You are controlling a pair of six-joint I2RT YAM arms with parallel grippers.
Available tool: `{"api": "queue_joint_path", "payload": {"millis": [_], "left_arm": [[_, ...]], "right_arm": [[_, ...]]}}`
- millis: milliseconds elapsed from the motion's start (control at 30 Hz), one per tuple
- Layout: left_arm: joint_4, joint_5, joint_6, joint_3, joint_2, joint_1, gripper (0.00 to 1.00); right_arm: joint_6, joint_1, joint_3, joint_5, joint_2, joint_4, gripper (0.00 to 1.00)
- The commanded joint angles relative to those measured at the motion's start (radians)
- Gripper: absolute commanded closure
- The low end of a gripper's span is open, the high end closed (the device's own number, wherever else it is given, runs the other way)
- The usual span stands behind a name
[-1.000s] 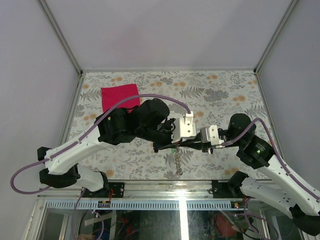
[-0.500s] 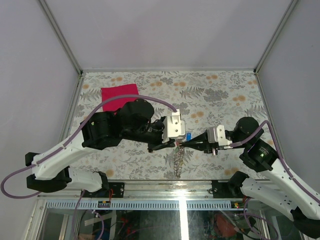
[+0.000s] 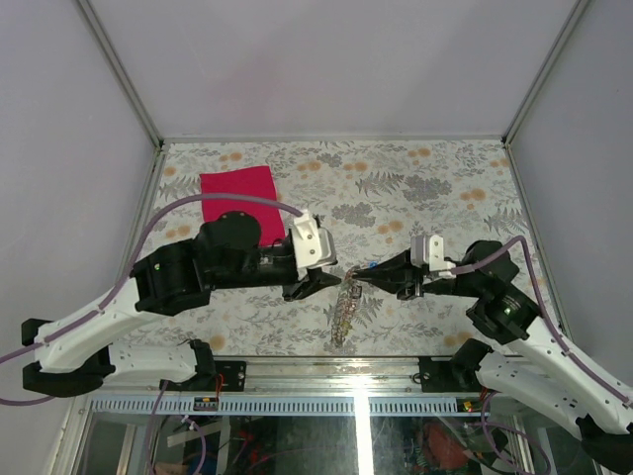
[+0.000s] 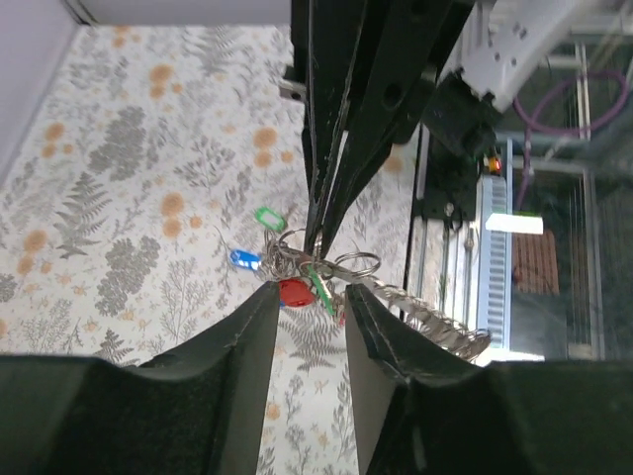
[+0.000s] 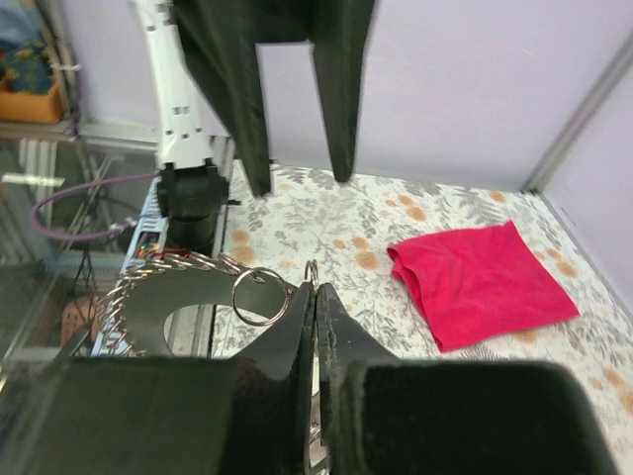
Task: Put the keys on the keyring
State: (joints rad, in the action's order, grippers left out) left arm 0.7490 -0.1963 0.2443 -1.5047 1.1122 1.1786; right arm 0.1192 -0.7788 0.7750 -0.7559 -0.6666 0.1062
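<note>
A magenta cloth [image 3: 237,189] lay at the far left of the desk [image 3: 445,188], and right of it the left claw [image 3: 328,281] had its fingers apart, just left of the keys [image 4: 294,290]. The right claw [image 3: 364,278], fingers together, pinched that bunch by its small rings over the desk's near middle. The grey keyring [image 3: 343,309] dangled beneath.

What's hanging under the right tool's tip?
Small keys with red and green tags, plus the big jagged grey ring. The left tool hides part of the bunch.
</note>
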Motion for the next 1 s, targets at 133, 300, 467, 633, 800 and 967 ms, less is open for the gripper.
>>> {"api": "queue_joint_path", "payload": {"millis": [133,300,467,633,800,967], "left_arm": [[-0.405,0.21,-0.175,0.181,-0.126,0.007,0.57],[-0.477,0.243,-0.207,0.232,-0.121,0.006,0.49],[-0.499,0.276,-0.203,0.247,-0.101,0.006,0.43],[-0.507,0.316,-0.178,0.251,-0.082,0.006,0.32],[-0.493,0.337,-0.155,0.248,-0.045,0.008,0.29],[-0.477,0.348,-0.153,0.253,-0.013,0.007,0.29]], "right_arm": [[-0.268,-0.004,-0.106,0.322,0.044,0.38,1.0],[-0.404,-0.003,-0.173,0.426,0.038,0.554,1.0],[-0.489,-0.003,-0.212,0.526,0.028,0.676,1.0],[-0.562,-0.003,-0.234,0.615,0.01,0.733,1.0],[-0.578,-0.004,-0.238,0.656,0.002,0.736,1.0],[-0.58,-0.002,-0.238,0.689,0.005,0.725,1.0]]}}
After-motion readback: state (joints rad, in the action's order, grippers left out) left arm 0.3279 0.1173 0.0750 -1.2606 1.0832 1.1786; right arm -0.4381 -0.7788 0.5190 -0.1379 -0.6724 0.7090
